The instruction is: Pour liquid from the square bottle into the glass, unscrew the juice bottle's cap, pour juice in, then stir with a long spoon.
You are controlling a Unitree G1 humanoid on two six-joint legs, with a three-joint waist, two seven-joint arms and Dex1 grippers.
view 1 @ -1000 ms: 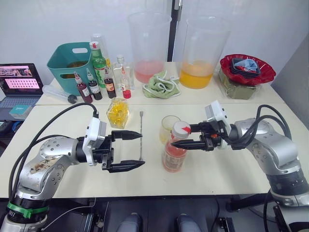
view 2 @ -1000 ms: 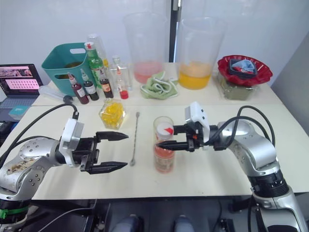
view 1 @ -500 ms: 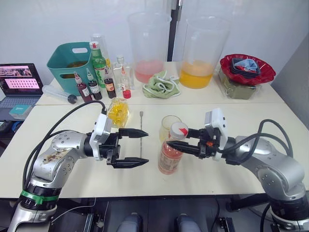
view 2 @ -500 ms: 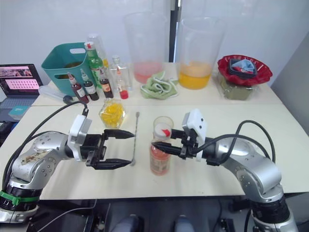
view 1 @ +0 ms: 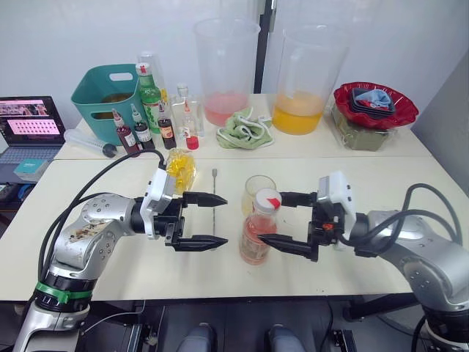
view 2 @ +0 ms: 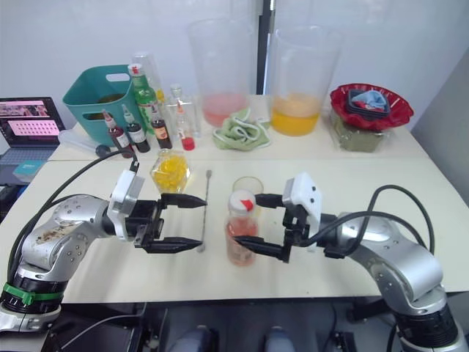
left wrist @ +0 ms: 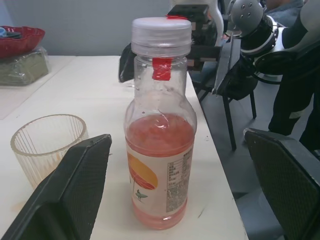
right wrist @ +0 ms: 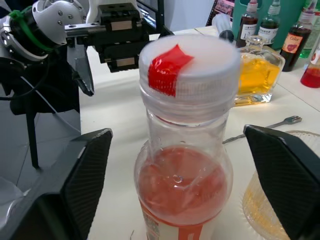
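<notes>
While left pincer (view 1: 211, 220) stays spread, right pincer (view 1: 277, 218) has spread wide, releasing juice bottle (view 1: 257, 227).

Juice bottle (view 1: 257, 231) stood between 2 wide-open grippers, left gripper (view 1: 213, 221) and right gripper (view 1: 278, 219), bare table (view 1: 352, 176) on both outer sides, glass (view 1: 258, 192) close behind the bottle, long spoon (view 1: 215, 199) lay by the left fingers.

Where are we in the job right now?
Done, apparently: the glass holds a little yellow liquid, with the square bottle back on the table. In hand: both open grippers, left and right, flank the juice bottle; its cap is still on. Left: uncapping, pouring juice, stirring with the spoon.
</notes>
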